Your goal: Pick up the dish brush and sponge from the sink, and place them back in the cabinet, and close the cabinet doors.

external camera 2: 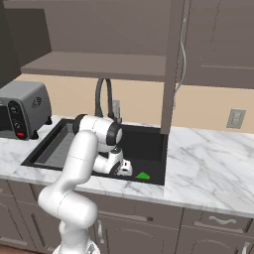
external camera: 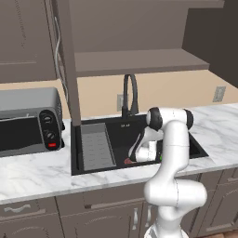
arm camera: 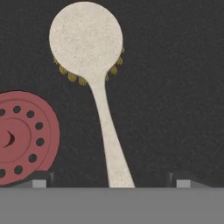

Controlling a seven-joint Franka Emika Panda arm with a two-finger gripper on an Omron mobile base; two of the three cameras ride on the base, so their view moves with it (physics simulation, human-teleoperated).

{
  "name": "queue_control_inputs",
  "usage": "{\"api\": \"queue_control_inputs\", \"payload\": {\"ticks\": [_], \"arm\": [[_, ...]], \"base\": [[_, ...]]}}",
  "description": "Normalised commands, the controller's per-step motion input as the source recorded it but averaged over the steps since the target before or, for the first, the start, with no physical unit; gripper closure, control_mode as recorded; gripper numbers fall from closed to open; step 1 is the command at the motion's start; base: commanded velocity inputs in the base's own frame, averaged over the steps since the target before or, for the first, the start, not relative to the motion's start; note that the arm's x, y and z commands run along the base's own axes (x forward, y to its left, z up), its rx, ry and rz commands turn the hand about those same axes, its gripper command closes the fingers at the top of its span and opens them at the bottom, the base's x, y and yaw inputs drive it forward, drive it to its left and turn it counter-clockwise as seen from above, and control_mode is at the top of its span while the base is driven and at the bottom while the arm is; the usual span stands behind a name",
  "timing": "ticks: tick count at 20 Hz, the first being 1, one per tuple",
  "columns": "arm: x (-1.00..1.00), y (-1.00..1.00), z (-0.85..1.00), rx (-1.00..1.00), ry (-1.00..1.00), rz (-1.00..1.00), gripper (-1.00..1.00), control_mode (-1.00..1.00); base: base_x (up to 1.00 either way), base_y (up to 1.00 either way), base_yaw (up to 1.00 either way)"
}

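The dish brush (arm camera: 85, 38) lies flat on the black floor of the sink (external camera: 200, 149), its round cream head far from the hand and its pale handle running back between my fingers. My gripper (arm camera: 111, 181) is open, one fingertip (arm camera: 41, 179) on each side of the handle and neither touching it. The arm bends down into the basin. The green sponge (external camera 2: 143, 175) lies on the sink floor just right of the hand, and a sliver of the sponge (external camera: 161, 158) peeks out beside the arm. The cabinet (external camera: 139, 60) above stands open, with one door (external camera: 69, 65) edge-on.
A red drain disc (arm camera: 22, 135) sits close to the brush handle. The black faucet (external camera: 130, 95) arches over the back of the basin, and a grey ribbed tray (external camera: 96, 146) lies in its left part. A toaster oven (external camera: 28, 121) stands on the marble counter.
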Motion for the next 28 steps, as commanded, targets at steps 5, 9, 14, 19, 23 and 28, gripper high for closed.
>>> {"api": "queue_control_inputs", "payload": {"ticks": [5,9,14,19,23,28], "arm": [[0.01,-0.17,0.0,0.01,0.0,0.0,1.0,-1.0],[0.0,-0.03,0.0,0.0,0.0,0.0,1.0,-1.0],[0.0,0.0,0.0,0.0,0.0,0.0,1.0,-1.0],[0.0,0.0,0.0,0.0,0.0,0.0,1.0,-1.0],[0.0,0.0,0.0,0.0,0.0,0.0,1.0,-1.0],[0.0,0.0,0.0,0.0,0.0,0.0,1.0,-1.0]], "base": [[0.0,0.0,0.0],[0.0,0.0,0.0],[0.0,0.0,0.0],[0.0,0.0,0.0],[0.0,0.0,0.0],[0.0,0.0,0.0]]}}
